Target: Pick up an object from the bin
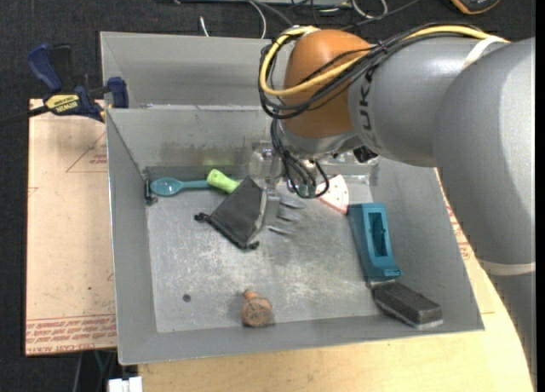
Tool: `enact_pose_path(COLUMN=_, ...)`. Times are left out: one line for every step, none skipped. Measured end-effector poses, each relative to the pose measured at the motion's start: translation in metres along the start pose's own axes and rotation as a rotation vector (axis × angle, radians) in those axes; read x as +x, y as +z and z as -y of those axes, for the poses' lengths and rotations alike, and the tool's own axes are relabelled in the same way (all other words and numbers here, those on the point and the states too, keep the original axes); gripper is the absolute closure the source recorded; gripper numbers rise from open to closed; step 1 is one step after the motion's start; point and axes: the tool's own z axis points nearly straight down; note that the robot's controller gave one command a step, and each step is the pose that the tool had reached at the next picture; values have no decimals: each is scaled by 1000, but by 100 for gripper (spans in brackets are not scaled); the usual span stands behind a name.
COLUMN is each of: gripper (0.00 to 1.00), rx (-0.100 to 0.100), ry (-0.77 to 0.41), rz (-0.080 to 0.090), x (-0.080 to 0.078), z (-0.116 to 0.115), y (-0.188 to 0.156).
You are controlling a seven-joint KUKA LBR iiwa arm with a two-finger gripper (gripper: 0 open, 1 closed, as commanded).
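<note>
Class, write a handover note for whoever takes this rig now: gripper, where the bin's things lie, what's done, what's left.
Gripper: low in the middle of the bin, at the right edge of the dark cloth.
Nearby: teal spoon to the left, blue box to the right, brown lump near the front wall.
Done: nothing lifted yet.
Left: grasp one thing and raise it.

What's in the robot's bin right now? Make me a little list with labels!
bin: grey metal
claw: low in the middle of the bin
next to claw: dark floppy pouch, just to its left in the view; cannot tell if they touch
back left: teal spoon with a green handle
right side: blue box
front right corner: dark grey block
front middle: brown lump
under the arm: white and red thing, partly hidden
</note>
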Motion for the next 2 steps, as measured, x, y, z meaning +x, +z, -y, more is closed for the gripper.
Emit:
enact_pose_path(gripper=100, rx=-2, ry=29, rz=-8, x=-6, z=2, y=29)
enact_pose_path(gripper=0, rx=-2, ry=29, rz=-8, x=-6, z=2, y=29)
